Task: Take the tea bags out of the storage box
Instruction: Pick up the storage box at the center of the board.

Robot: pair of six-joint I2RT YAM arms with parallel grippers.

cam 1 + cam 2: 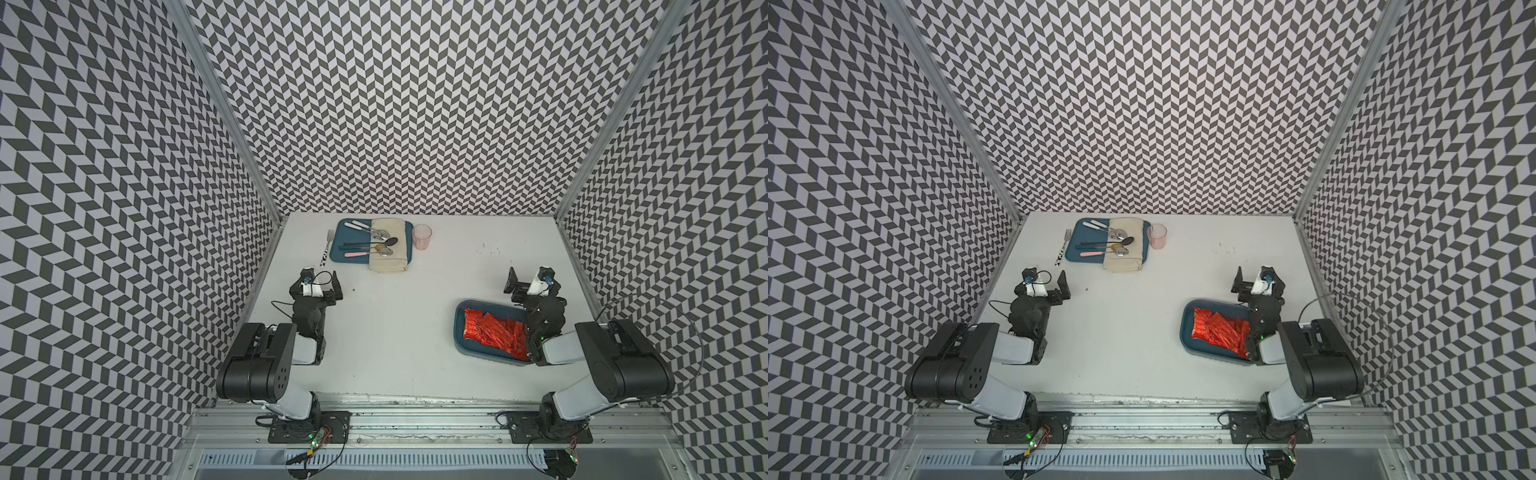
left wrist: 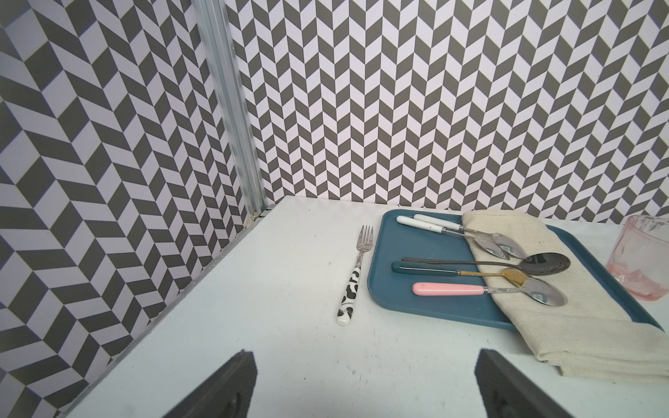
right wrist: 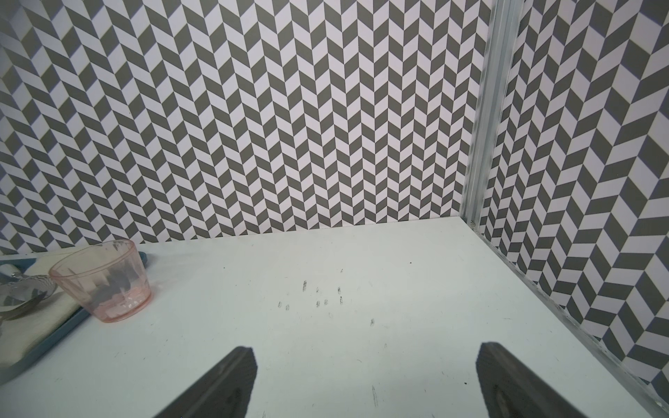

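Since tea bags (image 1: 490, 332) fill the box (image 1: 459, 330) by the desk's right edge, we hold left gripper (image 1: 322, 281) and right gripper (image 1: 527, 279) open, ready.

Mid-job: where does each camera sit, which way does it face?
Top views: high over the front, looking down across the table; left arm and right arm show, the latter partly hiding the storage box of tea bags.
Left wrist: low, facing the back-left corner, fork and tray; open left gripper shows.
Right wrist: low, facing the back-right corner; open right gripper shows.
Shared: pink cup, in both wrist views.
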